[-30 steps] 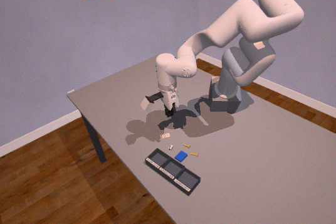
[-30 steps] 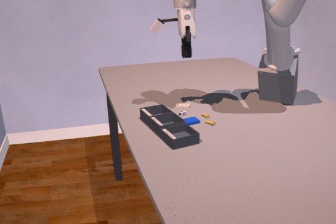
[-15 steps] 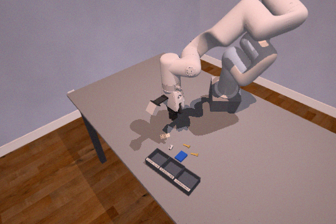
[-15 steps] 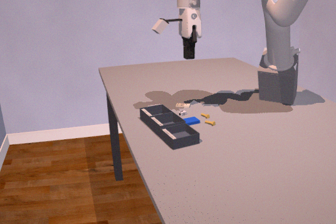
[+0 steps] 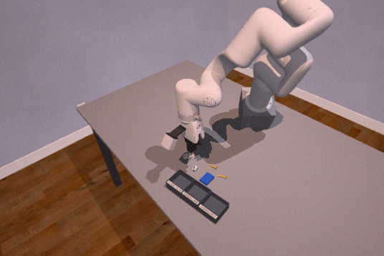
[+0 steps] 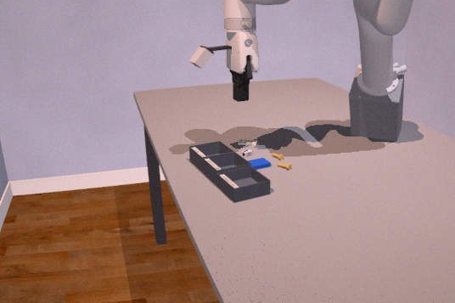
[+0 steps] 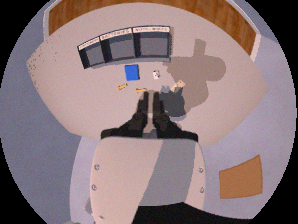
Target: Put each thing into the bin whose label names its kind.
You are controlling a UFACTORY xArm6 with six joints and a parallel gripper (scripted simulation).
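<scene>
Three dark bins point(image 5: 223, 211) point(image 6: 250, 193) point(image 7: 85, 58) stand in a row near the table's edge, each with a pale label. Beside them lie a flat blue block point(image 5: 207, 178) point(image 6: 259, 163) point(image 7: 132, 72), two yellow bolts point(image 5: 213, 166) point(image 5: 222, 176) point(image 6: 278, 156) point(image 6: 284, 166) and a small white piece point(image 5: 195, 168) point(image 6: 246, 153) point(image 7: 156, 75). A small cream thing point(image 5: 186, 155) point(image 6: 246, 143) lies at the edge of the arm's shadow. My gripper point(image 5: 190, 150) point(image 6: 240, 97) point(image 7: 150, 99) is partly open and empty. It hangs well above the table, over the shadowed spot behind these things.
The arm's grey base point(image 5: 256, 111) point(image 6: 375, 116) stands at the back of the table. The table edge point(image 5: 157, 208) runs close in front of the bins. The bins look empty.
</scene>
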